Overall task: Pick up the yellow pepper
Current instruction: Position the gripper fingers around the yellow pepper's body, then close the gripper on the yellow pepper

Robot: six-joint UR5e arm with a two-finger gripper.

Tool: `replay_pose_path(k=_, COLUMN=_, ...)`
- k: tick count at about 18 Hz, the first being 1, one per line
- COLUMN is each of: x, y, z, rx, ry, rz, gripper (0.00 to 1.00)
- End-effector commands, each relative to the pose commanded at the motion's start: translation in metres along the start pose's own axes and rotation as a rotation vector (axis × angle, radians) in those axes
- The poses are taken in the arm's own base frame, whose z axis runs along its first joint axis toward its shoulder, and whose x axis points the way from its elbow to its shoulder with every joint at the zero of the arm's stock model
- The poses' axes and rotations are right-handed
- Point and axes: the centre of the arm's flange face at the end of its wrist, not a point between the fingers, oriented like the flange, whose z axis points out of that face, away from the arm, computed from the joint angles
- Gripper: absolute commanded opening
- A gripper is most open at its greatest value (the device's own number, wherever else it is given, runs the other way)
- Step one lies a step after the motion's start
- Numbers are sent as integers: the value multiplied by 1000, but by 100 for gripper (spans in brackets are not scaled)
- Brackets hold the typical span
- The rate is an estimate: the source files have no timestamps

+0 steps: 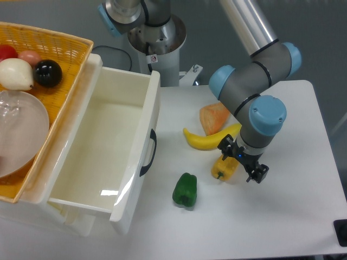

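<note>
The yellow pepper (224, 168) lies on its side on the white table (282, 216), its short stem pointing down-left, just below the banana's right end. My gripper (238, 161) is low over the pepper's right part, with dark fingers on either side of it; the jaws are open, not closed on it. The arm's wrist hides the pepper's upper right part.
A yellow banana (209, 139) lies above the pepper, an orange wedge-shaped piece (212, 117) behind it. A dark green pepper (185, 190) lies to the lower left. An open white drawer (108, 146) stands at left, with a wicker basket (59, 49) of items on top.
</note>
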Motion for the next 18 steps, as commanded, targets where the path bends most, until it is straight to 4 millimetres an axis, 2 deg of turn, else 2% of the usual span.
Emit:
replay_pose_path(k=8, x=20, y=2, z=10, rx=-6, ry=23, rz=1, gripper=100)
replay_pose_path(k=11, x=29, y=1, z=21, rx=-11, ry=47, rz=2, gripper=100)
replay_pose_path(k=18, x=32, y=-4, z=27, rx=-13, ry=55, rz=-9, gripper=100)
